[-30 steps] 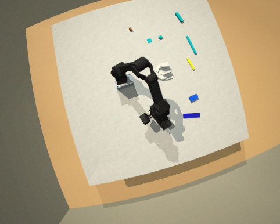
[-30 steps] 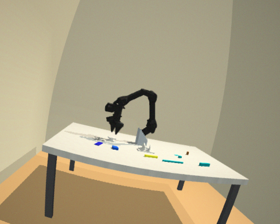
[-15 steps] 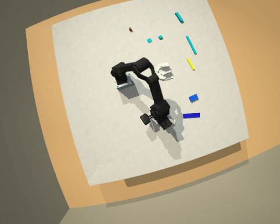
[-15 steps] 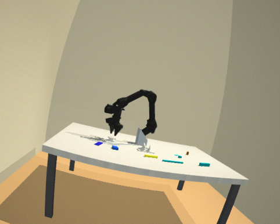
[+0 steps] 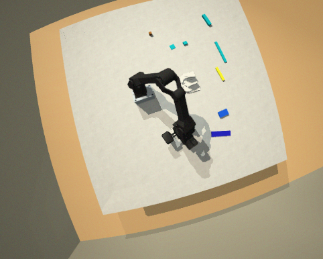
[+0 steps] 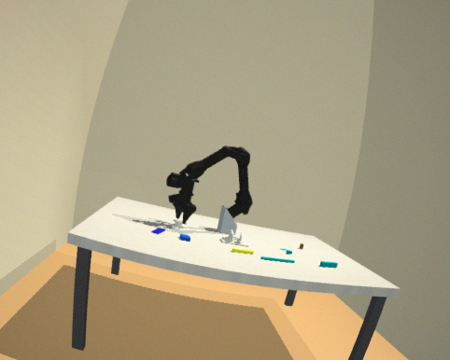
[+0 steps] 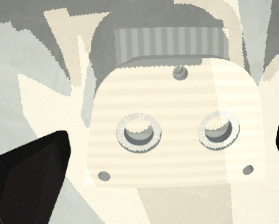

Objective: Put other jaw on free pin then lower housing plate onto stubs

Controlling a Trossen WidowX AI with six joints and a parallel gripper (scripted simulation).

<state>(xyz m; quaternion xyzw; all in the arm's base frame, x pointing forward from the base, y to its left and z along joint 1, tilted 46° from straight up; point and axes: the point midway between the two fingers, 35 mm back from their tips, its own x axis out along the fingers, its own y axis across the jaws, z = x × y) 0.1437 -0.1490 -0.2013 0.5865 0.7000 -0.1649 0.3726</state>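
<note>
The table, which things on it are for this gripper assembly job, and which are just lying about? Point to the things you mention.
For the job:
- housing plate (image 7: 175, 97)
- white assembly (image 5: 191, 88)

Just lying about:
- blue blocks (image 5: 223, 113) (image 6: 185, 237)
- yellow bar (image 5: 220, 74) (image 6: 243, 251)
- teal pieces (image 5: 220, 52) (image 6: 277, 259)
- orange cube (image 5: 150, 33) (image 6: 302, 246)

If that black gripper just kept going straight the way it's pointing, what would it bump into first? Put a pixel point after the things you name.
Probably the pale plate with two ringed holes (image 7: 162, 165), below the open gripper (image 6: 181, 220); how much gap remains is unclear.
</note>
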